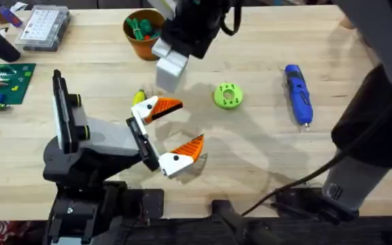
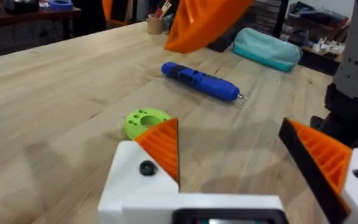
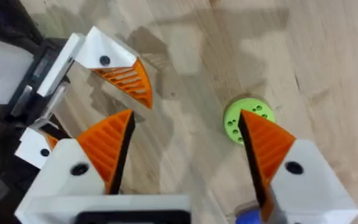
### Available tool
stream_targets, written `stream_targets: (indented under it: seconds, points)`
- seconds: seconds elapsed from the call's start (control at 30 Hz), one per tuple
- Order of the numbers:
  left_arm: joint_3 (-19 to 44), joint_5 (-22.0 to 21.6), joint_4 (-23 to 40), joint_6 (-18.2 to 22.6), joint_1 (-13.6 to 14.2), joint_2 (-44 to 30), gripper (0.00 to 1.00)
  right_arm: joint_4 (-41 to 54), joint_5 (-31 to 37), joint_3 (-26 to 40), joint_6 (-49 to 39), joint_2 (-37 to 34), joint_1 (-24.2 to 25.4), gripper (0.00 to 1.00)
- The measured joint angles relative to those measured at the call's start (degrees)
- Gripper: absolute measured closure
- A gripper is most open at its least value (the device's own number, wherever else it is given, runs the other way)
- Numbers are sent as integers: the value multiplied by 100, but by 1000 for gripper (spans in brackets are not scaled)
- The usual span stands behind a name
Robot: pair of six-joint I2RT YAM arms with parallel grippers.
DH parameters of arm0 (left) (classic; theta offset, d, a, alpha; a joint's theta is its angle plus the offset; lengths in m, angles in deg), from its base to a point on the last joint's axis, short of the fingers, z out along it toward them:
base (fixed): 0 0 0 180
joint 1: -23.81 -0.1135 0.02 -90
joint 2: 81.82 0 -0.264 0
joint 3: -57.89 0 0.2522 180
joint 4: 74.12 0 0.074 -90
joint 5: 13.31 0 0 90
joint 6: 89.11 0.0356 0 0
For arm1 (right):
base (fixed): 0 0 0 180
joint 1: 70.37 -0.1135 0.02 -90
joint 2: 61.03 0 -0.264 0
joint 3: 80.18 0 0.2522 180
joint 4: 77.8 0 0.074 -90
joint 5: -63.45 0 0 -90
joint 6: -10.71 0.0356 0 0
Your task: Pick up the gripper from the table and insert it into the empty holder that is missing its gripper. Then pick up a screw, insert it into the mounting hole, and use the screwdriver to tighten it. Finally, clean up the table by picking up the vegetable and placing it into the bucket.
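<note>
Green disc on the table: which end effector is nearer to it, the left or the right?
Left. The left end effector sits low, just beside the green disc; the right end effector hangs higher above it.

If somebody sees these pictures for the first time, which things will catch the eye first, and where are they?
Most striking is the left end effector at the table's near left, its white body carrying two orange tips pointing toward the middle. Right of it lie a bright green disc and, farther right, the blue screwdriver. At the far edge stands the orange-brown bucket with something green inside.
</note>
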Motion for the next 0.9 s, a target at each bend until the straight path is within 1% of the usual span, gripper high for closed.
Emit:
stream_targets:
  seconds: [0.13,0.3,0.37,0.4,0.43,0.57,0.6,0.63,0.77,0.9]
  points:
    - [0,0,0,0,0,0,14,5,-131,0,178,20,123,4]
    - [0,0,0,0,0,0,13,7,-72,3,544,23,268,4]
    - [0,4,0,6,0,0,103,9,-37,3,649,23,319,4]
    - [0,8,2,-4,0,-2,184,9,-20,3,682,23,341,4]
    - [0,9,0,4,0,0,294,9,6,3,721,23,353,4]
    - [0,0,0,26,0,0,911,9,63,3,852,52,360,4]
    - [0,0,-2,44,0,0,976,9,78,3,871,81,362,4]
    - [0,0,0,50,0,0,990,11,82,3,888,115,362,4]
    - [0,0,0,95,0,0,994,9,80,-20,996,356,424,3]
    - [0,0,0,139,0,0,995,9,99,-338,1077,846,602,3]
